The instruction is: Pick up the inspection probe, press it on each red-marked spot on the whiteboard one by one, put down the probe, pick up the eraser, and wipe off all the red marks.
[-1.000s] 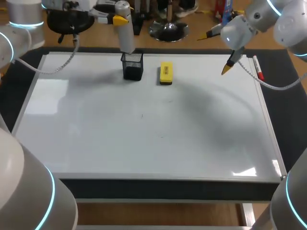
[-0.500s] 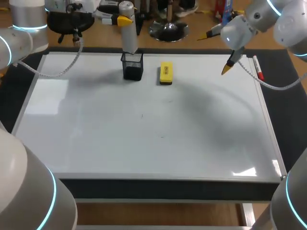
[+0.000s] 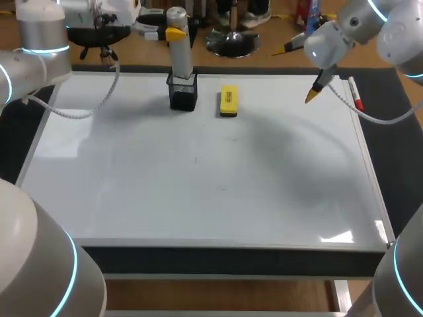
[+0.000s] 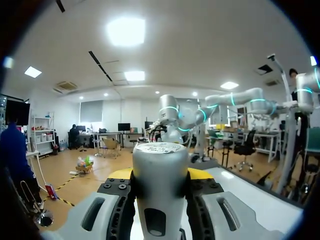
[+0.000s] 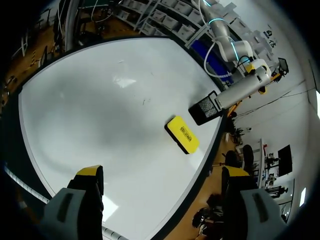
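Head view: left pincer (image 3: 175, 32) clenched on the upright grey cylindrical probe (image 3: 182, 61), whose foot stands in the black mesh cup (image 3: 183, 94); flat yellow eraser (image 3: 229, 100) just beside, right pincer (image 3: 299, 72) released, nearer it

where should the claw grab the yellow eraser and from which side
I'd grip the yellow eraser across its two long sides, mid-length, coming straight down from above. It lies flat on the whiteboard, a narrow block, with bare board on both long sides.
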Action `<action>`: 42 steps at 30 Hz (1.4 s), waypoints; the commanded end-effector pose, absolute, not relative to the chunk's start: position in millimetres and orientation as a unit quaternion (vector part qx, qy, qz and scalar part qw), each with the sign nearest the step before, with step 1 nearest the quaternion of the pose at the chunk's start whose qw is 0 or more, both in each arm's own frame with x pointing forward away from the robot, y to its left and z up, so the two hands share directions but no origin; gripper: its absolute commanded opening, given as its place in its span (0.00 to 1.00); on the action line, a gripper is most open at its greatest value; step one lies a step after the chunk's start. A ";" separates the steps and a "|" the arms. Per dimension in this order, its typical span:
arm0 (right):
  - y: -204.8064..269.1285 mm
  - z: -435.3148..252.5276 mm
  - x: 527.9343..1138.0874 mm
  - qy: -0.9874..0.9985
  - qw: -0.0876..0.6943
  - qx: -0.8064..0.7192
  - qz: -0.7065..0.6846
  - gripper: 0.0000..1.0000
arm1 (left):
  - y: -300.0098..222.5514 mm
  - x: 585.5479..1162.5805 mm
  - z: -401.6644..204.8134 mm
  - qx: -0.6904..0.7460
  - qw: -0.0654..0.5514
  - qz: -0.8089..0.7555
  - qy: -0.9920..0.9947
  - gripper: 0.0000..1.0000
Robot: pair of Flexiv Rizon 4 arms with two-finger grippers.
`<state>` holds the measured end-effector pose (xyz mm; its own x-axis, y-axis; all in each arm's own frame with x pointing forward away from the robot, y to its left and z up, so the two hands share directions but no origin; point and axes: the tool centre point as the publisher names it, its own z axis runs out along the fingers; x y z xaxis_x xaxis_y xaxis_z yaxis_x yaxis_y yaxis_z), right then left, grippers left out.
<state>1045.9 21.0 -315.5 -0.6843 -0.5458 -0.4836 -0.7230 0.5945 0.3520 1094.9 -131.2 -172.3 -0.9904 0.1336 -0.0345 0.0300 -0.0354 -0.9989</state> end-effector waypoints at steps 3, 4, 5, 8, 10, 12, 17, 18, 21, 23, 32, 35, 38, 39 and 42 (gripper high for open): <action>20.5 -315.0 1045.8 0.878 0.164 -0.363 0.267 1.00 | -133.0 1089.4 -170.9 0.015 -0.041 0.715 -0.698 0.00; 20.5 -315.0 1045.8 0.878 0.164 -0.363 0.267 1.00 | -132.9 1089.9 -171.6 0.015 -0.042 0.716 -0.696 0.00; 20.5 -315.0 1045.8 0.878 0.164 -0.363 0.267 1.00 | -132.8 1090.5 -172.1 0.015 -0.042 0.716 -0.697 0.00; 20.5 -315.0 1045.8 0.878 0.164 -0.363 0.267 1.00 | -132.4 1092.1 -173.8 0.015 -0.044 0.716 -0.697 0.00; 20.5 -315.0 1045.8 0.878 0.164 -0.363 0.267 1.00 | -131.8 1093.1 -174.9 0.015 -0.044 0.716 -0.697 0.00; 20.5 -315.0 1045.8 0.878 0.164 -0.363 0.267 1.00 | -131.4 1093.6 -175.8 0.017 -0.046 0.715 -0.697 0.00; 20.5 -315.0 1045.8 0.878 0.164 -0.363 0.267 1.00 | -130.1 1096.3 -179.7 0.022 -0.048 0.717 -0.696 0.00; 20.5 -315.0 1045.8 0.878 0.164 -0.363 0.267 1.00 | -130.0 1097.1 -180.4 0.023 -0.048 0.717 -0.695 0.00; 20.5 -315.0 1045.8 0.878 0.164 -0.363 0.267 1.00 | -129.7 1098.8 -181.8 0.025 -0.049 0.718 -0.694 0.00; 20.5 -315.0 1045.8 0.878 0.164 -0.363 0.267 1.00 | -129.1 1100.3 -183.2 0.025 -0.048 0.719 -0.693 0.00; 20.5 -315.0 1045.8 0.878 0.164 -0.363 0.267 1.00 | -128.9 1105.5 -189.6 0.022 -0.044 0.720 -0.692 0.00; 20.5 -315.0 1045.8 0.878 0.164 -0.363 0.267 1.00 | -129.2 1106.9 -191.5 0.020 -0.040 0.722 -0.690 0.00; 20.5 -315.0 1045.8 0.878 0.164 -0.363 0.267 1.00 | -130.1 1108.6 -193.8 0.019 -0.037 0.722 -0.690 0.00; 20.5 -315.0 1045.8 0.878 0.164 -0.363 0.267 1.00 | -130.0 1109.1 -194.6 0.019 -0.036 0.722 -0.691 0.00; 20.5 -315.0 1045.8 0.878 0.164 -0.363 0.267 1.00 | -129.3 1109.7 -196.8 0.018 -0.030 0.725 -0.688 0.00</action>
